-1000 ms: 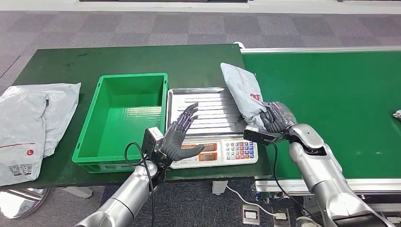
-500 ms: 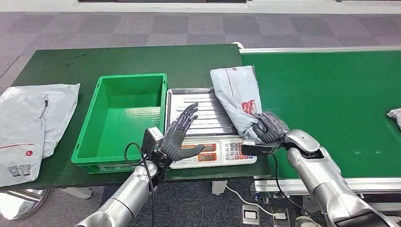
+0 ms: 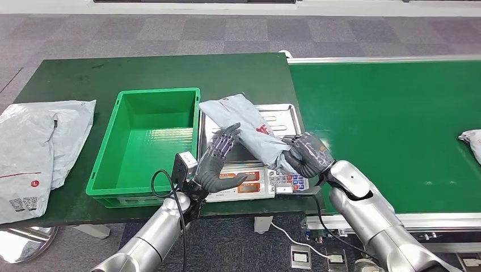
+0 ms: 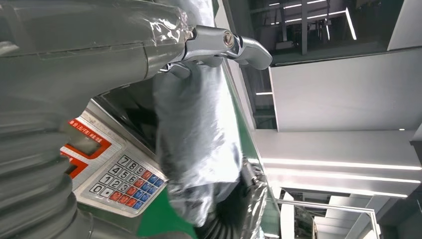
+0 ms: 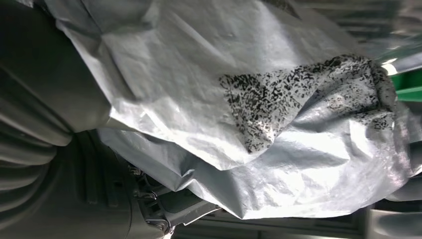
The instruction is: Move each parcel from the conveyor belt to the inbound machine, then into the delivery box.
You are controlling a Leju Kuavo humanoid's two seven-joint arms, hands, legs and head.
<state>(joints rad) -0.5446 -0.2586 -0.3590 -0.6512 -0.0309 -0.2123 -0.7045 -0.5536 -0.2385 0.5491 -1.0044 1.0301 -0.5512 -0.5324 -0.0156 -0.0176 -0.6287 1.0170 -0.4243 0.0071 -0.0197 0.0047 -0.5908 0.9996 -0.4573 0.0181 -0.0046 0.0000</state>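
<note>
A grey plastic parcel (image 3: 247,129) with a red mark is held slanted above the steel pan of the scale (image 3: 281,114). My right hand (image 3: 306,154) grips its near end over the scale's keypad (image 3: 286,181). The same parcel (image 4: 196,129) hangs above the keypad in the left wrist view, and its crinkled grey skin (image 5: 259,99) fills the right wrist view. My left hand (image 3: 218,161) stands with fingers spread and nothing in it, its fingertips just beside the parcel's left part. The green box (image 3: 148,139) sits empty left of the scale.
Two grey parcels (image 3: 39,144) lie at the left end of the dark green table (image 3: 170,71). Another parcel (image 3: 472,139) shows at the right edge of the green conveyor belt (image 3: 397,113). The scale's display (image 3: 249,177) faces me at the table's front edge.
My right hand has swung the parcel left from the belt's edge and is still holding it above the scale pan. The left hand has stayed in place.
</note>
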